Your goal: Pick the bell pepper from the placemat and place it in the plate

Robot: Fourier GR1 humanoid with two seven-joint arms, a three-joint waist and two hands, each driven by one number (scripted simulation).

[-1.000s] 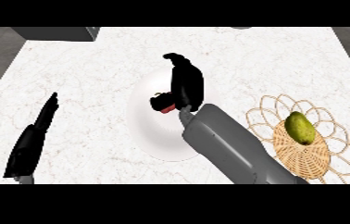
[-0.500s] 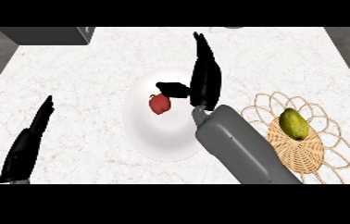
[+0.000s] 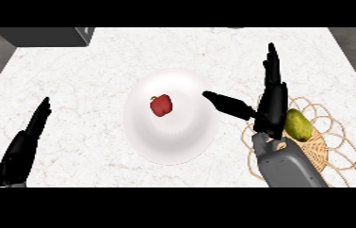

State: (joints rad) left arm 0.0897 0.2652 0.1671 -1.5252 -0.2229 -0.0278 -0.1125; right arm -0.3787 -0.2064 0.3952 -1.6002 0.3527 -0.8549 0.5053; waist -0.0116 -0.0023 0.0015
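Observation:
The red bell pepper [image 3: 161, 105] lies in the white plate [image 3: 173, 142], a little above the plate's middle, with no hand touching it. My right hand [image 3: 272, 100] is to the right of the plate, open, its fingers straight and pointing away and its thumb reaching toward the plate's right rim. The woven placemat [image 3: 323, 128] lies at the right, partly hidden behind that hand and forearm. My left hand [image 3: 26, 142] rests open at the lower left edge, far from the plate.
A yellow-green fruit [image 3: 299, 125] lies on the placemat next to my right wrist. A dark grey block [image 3: 45, 36] sits at the counter's far left corner. White marbled counter surrounds the plate.
My right hand has let go of the bell pepper, opened and moved right, off the plate. The pepper now lies uncovered in the plate. The left hand has not moved.

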